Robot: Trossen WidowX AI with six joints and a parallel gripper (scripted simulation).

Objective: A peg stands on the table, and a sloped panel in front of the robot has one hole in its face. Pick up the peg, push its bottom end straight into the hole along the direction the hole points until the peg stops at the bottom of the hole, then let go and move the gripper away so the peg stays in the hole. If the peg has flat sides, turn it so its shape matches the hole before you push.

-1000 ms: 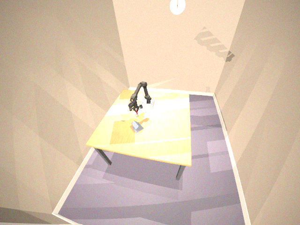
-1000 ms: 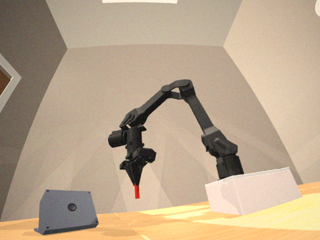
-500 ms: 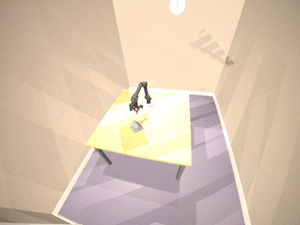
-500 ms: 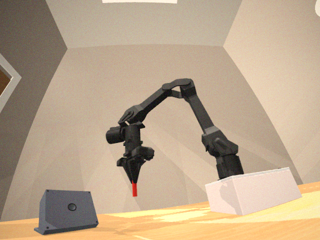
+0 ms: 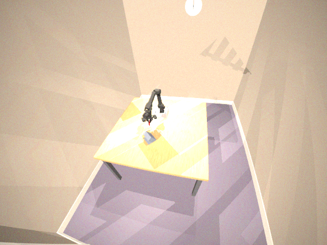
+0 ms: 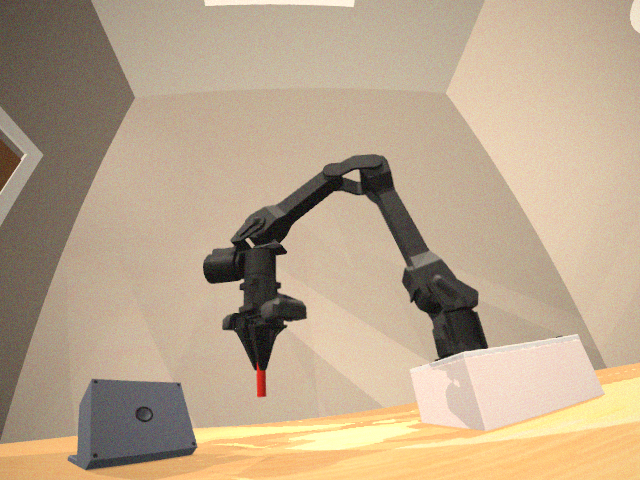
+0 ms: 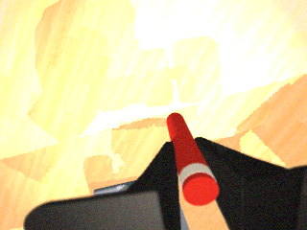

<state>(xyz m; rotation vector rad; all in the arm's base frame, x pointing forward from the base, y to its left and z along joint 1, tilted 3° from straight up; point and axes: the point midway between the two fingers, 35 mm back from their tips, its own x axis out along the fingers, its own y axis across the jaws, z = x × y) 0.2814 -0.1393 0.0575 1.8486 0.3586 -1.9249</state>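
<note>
- The gripper (image 5: 149,120) (image 6: 262,367) (image 7: 183,146) is closed on the red peg (image 6: 261,383) (image 7: 189,158), upright above the table (image 5: 184,158) (image 6: 320,454).
- The panel (image 5: 149,138) (image 6: 121,423) stands at left, apart from the peg; its hole (image 6: 144,413) is unfilled.
- At right is the white box (image 5: 165,113) (image 6: 532,384).

You can read no text, label, brand, number or sign on anything in view, whether from the top, the exterior or the wrist.
</note>
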